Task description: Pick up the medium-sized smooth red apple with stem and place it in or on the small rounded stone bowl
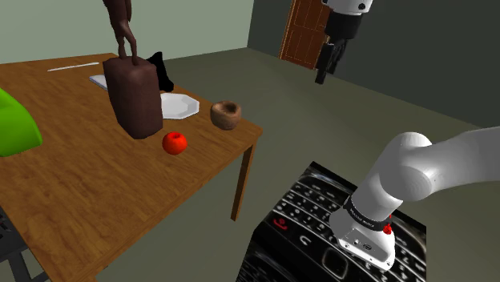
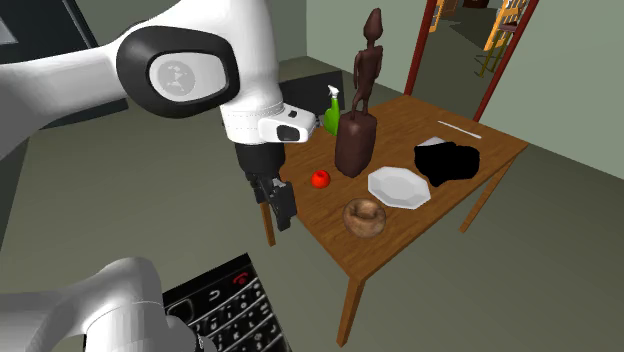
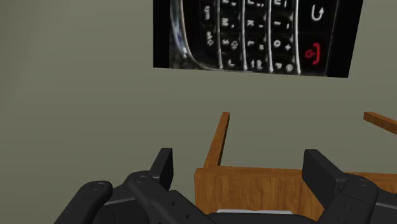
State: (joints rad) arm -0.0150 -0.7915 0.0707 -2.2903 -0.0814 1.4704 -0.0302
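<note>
A smooth red apple (image 1: 175,143) (image 2: 320,179) rests on the wooden table (image 1: 72,184) beside a tall dark brown statue base (image 1: 132,96). The small rounded brown bowl (image 1: 226,114) (image 2: 365,215) stands empty near the table's corner, a short way from the apple. My black gripper (image 1: 322,74) (image 2: 280,205) hangs high in the air off the table, past the bowl's corner and over the floor. In the wrist view the gripper (image 3: 240,170) is open with nothing between its fingers (image 3: 162,167), and the table corner (image 3: 254,181) lies below it.
A white plate (image 1: 176,105) (image 2: 398,186) lies between statue and bowl, with a black object (image 2: 448,162) behind it. A green spray bottle (image 2: 332,115) stands at the table's far side. The keypad-patterned stand (image 1: 320,232) (image 3: 254,38) is close to the table. A wooden door (image 1: 304,32) is behind.
</note>
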